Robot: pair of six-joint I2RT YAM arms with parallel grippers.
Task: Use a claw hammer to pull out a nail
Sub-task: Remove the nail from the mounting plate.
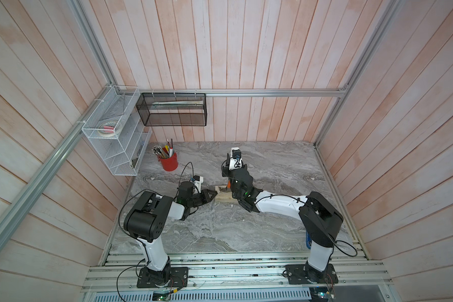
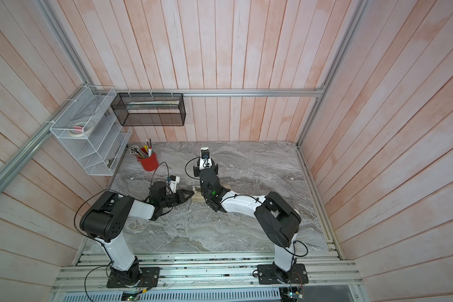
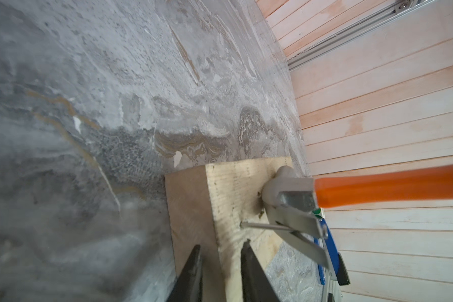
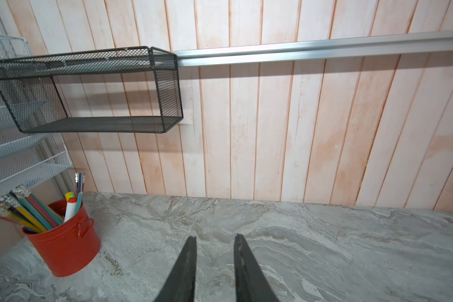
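Two arms meet at a wood block near the middle of the table.

Obstruction: in both top views the right arm's wrist stands over the block's right half. Of the hammer, only a sliver of orange handle and part of the steel head show in a top view.

Left wrist view: the steel head lies on the block's top face, and the claw is forked round the nail. The nail's bare shaft leans between wood and claw, its tip in the block. The handle rises off the block toward the right arm, and its black end is cut off at the frame edge.

Right tool: clenched on the hammer. Its wrist view shows only fingertips with a slim gap, and the grip point itself lies out of frame.

Left tool: at the block's left end, fingers a little apart astride an edge of the wood. Whether they pinch it cannot be told.

A blue thing beyond the block's right end is too cut off to name.

Containers:
- **Behind and left of the block:** a red cup holds pencils, pens and a white marker.
- **Farther behind the block, on the back wall:** a black mesh basket has a pale flat thing inside, hard to make out.
- **Left of the block, on the side wall:** a white wire rack has a tape roll in its top compartment. The contents lower down are unclear.
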